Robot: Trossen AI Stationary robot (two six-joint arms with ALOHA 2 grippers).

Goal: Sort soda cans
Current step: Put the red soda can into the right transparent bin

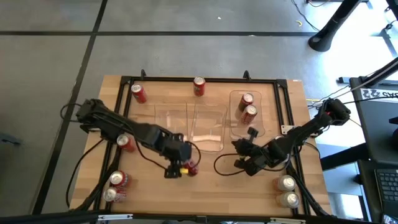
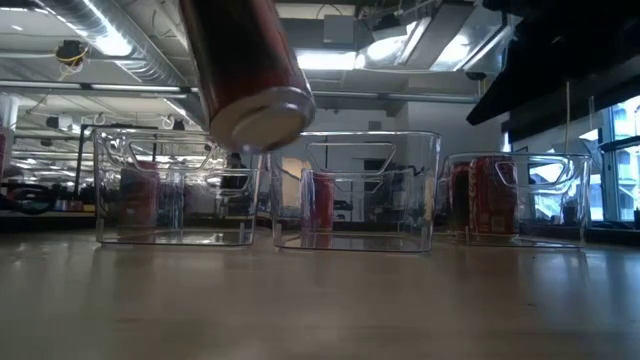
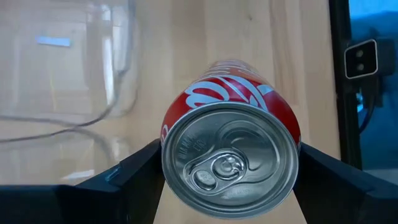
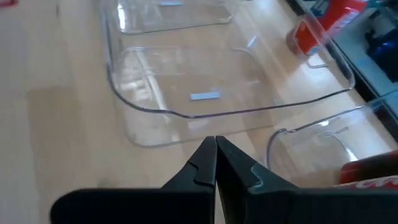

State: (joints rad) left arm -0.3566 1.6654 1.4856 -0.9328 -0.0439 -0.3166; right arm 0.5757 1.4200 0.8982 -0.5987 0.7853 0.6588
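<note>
Left wrist view: my left gripper (image 3: 230,180) clamps a red can (image 3: 231,155), long axis running forward; empty bins (image 1: 189,127) lie just beyond. Right gripper (image 4: 216,163) shut, empty.

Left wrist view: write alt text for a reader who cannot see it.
A red soda can, silver top toward the camera, is held between the left gripper jaws above the wooden table. A clear plastic bin lies beyond.

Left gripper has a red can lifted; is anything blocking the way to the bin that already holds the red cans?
The middle bin and the right gripper lie between the red can in the left gripper and that bin.
</note>
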